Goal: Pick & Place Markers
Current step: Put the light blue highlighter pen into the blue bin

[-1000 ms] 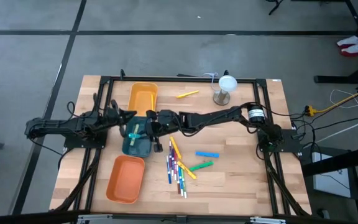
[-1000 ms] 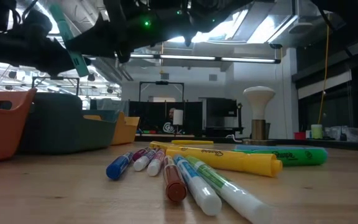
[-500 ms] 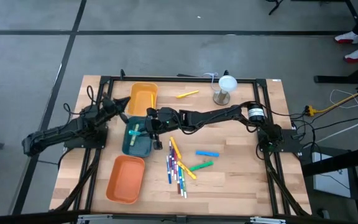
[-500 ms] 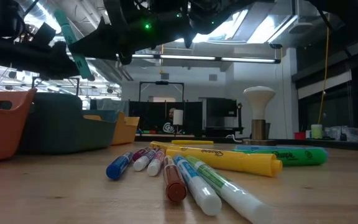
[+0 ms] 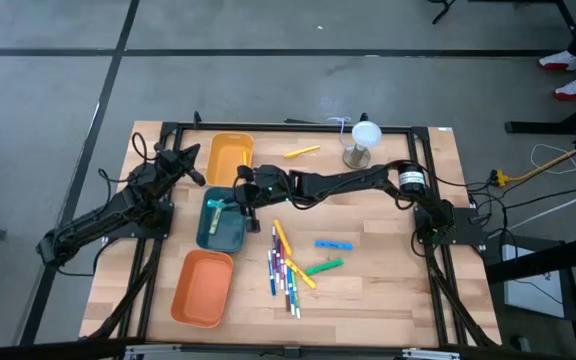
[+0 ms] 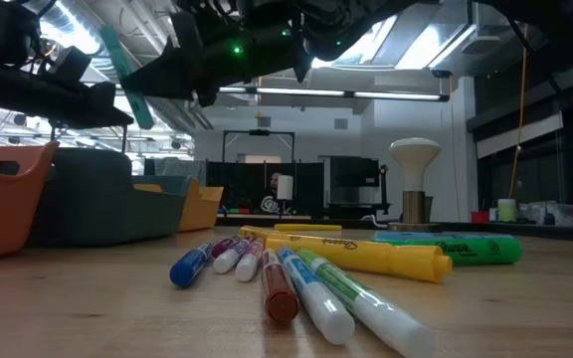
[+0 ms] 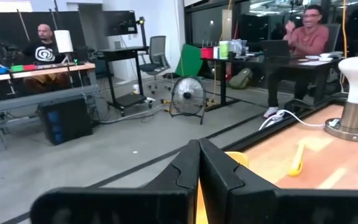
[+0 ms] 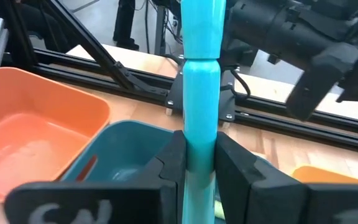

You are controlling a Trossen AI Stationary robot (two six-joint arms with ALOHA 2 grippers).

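From above, the right gripper [image 5: 236, 190] reaches across the bench toward its left side and hangs over the teal tray [image 5: 224, 232], clamped on a teal marker [image 5: 216, 206]. The left gripper [image 5: 186, 160] sits near the far left corner beside the yellow tray [image 5: 230, 148], and an orange tray [image 5: 201, 289] lies near the front edge. A cluster of markers [image 5: 284, 265] rests mid-bench, with a yellow marker [image 5: 302, 152] near the far edge by the white lamp [image 5: 361, 143]. At table height, the teal marker [image 6: 125, 78] hangs tilted above the trays. The left wrist view shows that gripper's fingers [image 7: 188, 168] pressed together, empty. The right wrist view shows the teal marker [image 8: 201, 81] pinched between the fingers [image 8: 169, 162] over the teal tray [image 8: 120, 149].
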